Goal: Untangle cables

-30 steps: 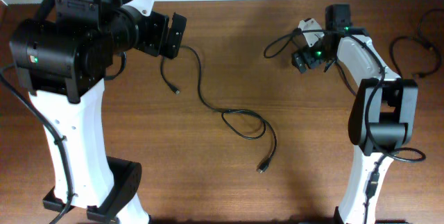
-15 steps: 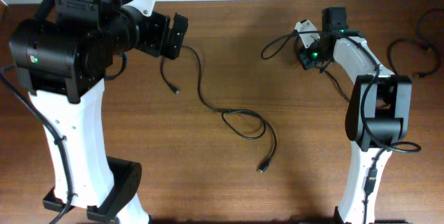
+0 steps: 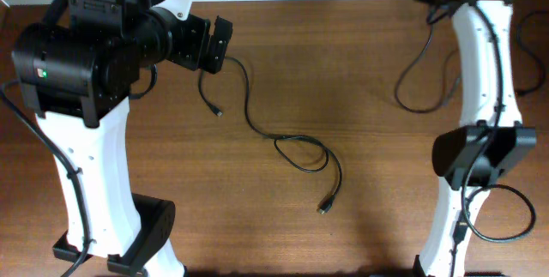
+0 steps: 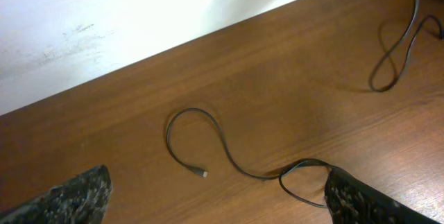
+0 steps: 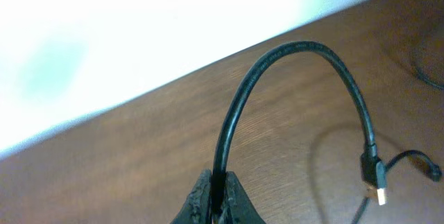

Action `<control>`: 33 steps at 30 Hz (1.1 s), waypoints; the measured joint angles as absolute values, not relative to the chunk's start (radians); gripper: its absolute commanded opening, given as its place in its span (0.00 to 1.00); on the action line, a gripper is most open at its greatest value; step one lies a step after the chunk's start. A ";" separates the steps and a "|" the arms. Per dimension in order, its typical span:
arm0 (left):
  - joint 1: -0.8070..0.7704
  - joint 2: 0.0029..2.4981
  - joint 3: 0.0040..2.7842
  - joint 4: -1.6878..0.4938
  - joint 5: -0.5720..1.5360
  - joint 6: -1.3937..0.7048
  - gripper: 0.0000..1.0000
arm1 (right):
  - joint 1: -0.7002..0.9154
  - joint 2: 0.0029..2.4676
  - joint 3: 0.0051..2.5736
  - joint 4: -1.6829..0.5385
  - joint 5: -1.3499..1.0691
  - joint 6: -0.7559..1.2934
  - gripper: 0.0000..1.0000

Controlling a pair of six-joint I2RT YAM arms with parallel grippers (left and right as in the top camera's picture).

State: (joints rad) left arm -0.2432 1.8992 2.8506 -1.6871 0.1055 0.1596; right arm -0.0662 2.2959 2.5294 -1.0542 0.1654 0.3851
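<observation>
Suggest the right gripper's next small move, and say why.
Probably lower the held cable onto the table below: the right gripper is shut on it, raised, its plug dangling, well apart from the looped cable mid-table.

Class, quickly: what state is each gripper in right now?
Left gripper: open, holding nothing.
Right gripper: closed on a black cable.

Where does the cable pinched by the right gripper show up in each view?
Overhead: the cable loops down at upper right.
Left wrist: its loop sits in the top right corner.
Right wrist: centre, arching from the right gripper to its plug.
Shared landmark: the table's far edge.
</observation>
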 measured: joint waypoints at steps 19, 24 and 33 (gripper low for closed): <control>-0.243 1.899 2.851 -1.687 0.107 0.160 0.99 | -0.326 2.352 2.181 -1.144 0.219 1.015 0.04; -0.243 1.899 2.851 -1.687 0.108 0.160 0.99 | -0.319 2.354 2.036 -1.137 0.205 1.151 0.04; -0.243 1.899 2.851 -1.687 0.108 0.160 0.99 | -0.303 2.358 1.930 -1.118 0.186 1.234 0.87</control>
State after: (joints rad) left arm -0.2432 1.8992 2.8506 -1.6875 0.1081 0.1596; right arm -0.3035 2.3577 1.9301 -1.1183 0.1856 1.2339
